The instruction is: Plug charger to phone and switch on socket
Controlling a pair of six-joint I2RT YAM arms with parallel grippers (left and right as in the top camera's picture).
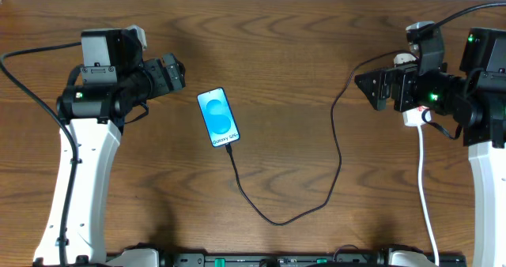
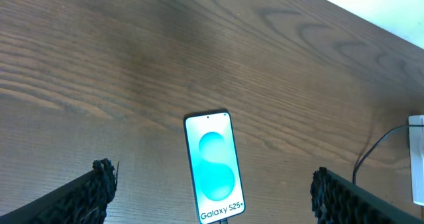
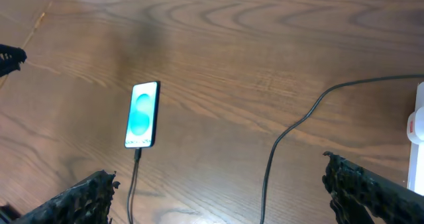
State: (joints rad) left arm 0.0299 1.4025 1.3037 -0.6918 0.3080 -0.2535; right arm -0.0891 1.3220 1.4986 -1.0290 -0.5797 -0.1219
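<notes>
The phone lies flat on the wooden table, blue screen up, reading "Galaxy S25". It also shows in the left wrist view and the right wrist view. The black charger cable runs from the phone's lower end, loops toward the front and rises to the socket, a white power strip mostly hidden under my right arm. A bit of the strip shows in the right wrist view. My left gripper is open and empty, left of the phone. My right gripper is open and empty above the strip.
The strip's thick white cord runs down to the table's front edge on the right. Both arm bases stand at the front corners. A dark rail lines the front edge.
</notes>
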